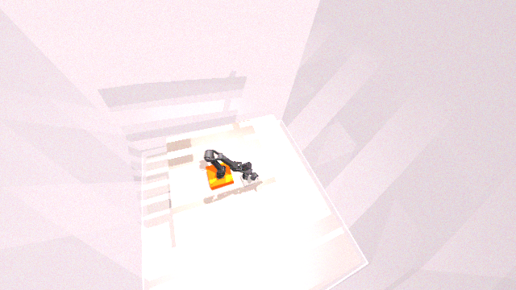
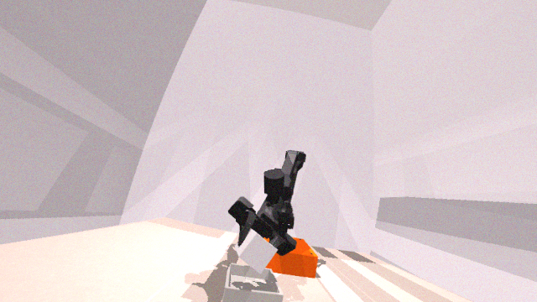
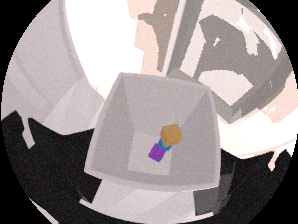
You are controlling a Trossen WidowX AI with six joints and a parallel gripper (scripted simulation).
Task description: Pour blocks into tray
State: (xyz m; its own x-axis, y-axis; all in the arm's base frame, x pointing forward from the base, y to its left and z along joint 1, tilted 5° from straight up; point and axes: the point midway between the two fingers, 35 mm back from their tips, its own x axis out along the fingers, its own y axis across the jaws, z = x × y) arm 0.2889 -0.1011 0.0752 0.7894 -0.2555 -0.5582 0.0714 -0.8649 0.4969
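A pale grey square cup (image 2: 255,252) (image 3: 107,135) is tilted in the air, its lowest corner close above the far side of the tray. My gripper (image 2: 261,247) (image 3: 156,129) is shut on the cup, one finger on each side. In the wrist view three blocks show deep inside the cup: a tan block (image 3: 171,135), a blue block (image 3: 165,145) partly hidden by it, and a purple block (image 3: 156,152). The shallow grey tray (image 2: 253,296) (image 3: 270,97) stands below the cup. No block shows in the visible part of the tray. In the top view the cup is too small to tell.
The arm's orange base (image 1: 219,181) (image 2: 295,264) stands beside the tray, behind it in the exterior view. The dark arm (image 1: 230,162) (image 2: 289,180) reaches from the base to above the tray. Shadows cross the pale table (image 1: 242,242).
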